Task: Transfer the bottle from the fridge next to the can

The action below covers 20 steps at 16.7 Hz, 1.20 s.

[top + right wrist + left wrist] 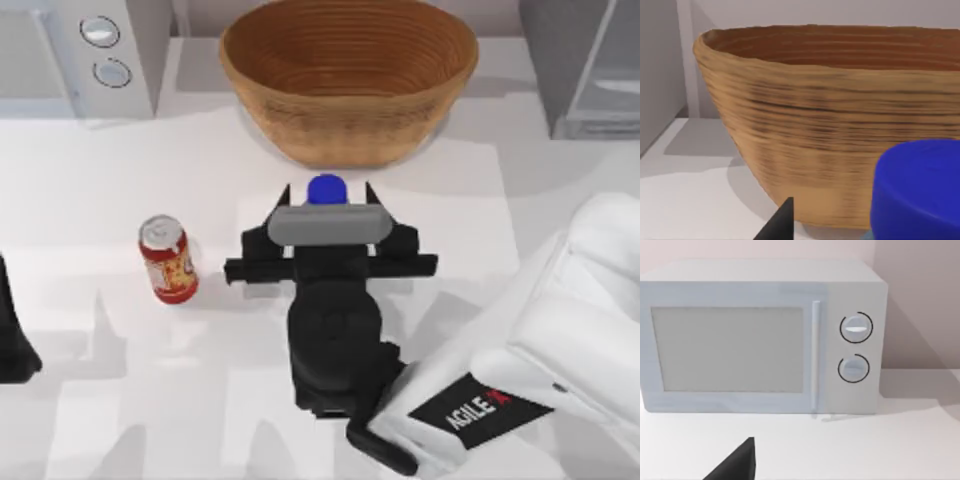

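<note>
Right at the middle of the table, the bottle stands upright with its round blue cap showing between the two dark fingertips of the right gripper; from above, the gripper's grey body hides everything below the cap, so the label cannot be seen. The jaws stand open with clear gaps on either side of the cap and do not appear to hold the bottle. In the right wrist view the cap looms large and plain blue, with one black fingertip beside it.

Just behind the bottle sits a big woven basket, its brown ribbed wall rising close to the cap (it is the nearest thing in the way on the far side). To the left of the bottle, with bare table between, stands the can, red with a silver top and yellow-orange graphics, tilted slightly in the overhead view and shorter than the gripper's reach above it. The table is white.

Farther out, the fridge occupies the far right corner, grey with a pale panel. A white microwave with two round knobs fills the far left corner. The left gripper is parked at the table's left edge; whether its jaws are apart I cannot tell.
</note>
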{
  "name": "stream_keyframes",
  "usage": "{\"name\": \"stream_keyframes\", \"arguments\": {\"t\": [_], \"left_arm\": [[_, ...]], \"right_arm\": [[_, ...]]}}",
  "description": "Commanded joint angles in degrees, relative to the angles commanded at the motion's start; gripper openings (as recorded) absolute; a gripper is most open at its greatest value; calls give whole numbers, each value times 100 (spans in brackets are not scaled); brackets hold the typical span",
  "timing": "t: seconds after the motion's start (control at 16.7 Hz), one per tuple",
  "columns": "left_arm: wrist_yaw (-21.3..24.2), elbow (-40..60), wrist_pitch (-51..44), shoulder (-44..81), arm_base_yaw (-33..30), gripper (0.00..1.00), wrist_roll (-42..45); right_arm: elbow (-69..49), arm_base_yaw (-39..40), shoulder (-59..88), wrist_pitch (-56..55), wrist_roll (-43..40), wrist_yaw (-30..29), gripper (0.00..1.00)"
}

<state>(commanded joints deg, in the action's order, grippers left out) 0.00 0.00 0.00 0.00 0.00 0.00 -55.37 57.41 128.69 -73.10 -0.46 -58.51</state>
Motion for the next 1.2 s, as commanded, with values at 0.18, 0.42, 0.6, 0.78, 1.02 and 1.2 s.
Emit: {"name": "stream_keyframes", "arguments": {"t": [0.18,0.42,0.6,0.78,1.02,1.2], "left_arm": [[0,0,0,0,0,100,0],[0,0,0,0,0,100,0],[0,0,0,0,0,100,0],[0,0,0,0,0,100,0],[0,0,0,0,0,100,0],[0,0,0,0,0,100,0]], "right_arm": [[0,0,0,0,0,0,100],[0,0,0,0,0,0,100],[21,9,-10,-11,-1,-20,100],[268,255,-115,-137,4,-263,100],[397,388,-174,-210,8,-395,100],[382,352,-203,-189,5,-349,100]]}}
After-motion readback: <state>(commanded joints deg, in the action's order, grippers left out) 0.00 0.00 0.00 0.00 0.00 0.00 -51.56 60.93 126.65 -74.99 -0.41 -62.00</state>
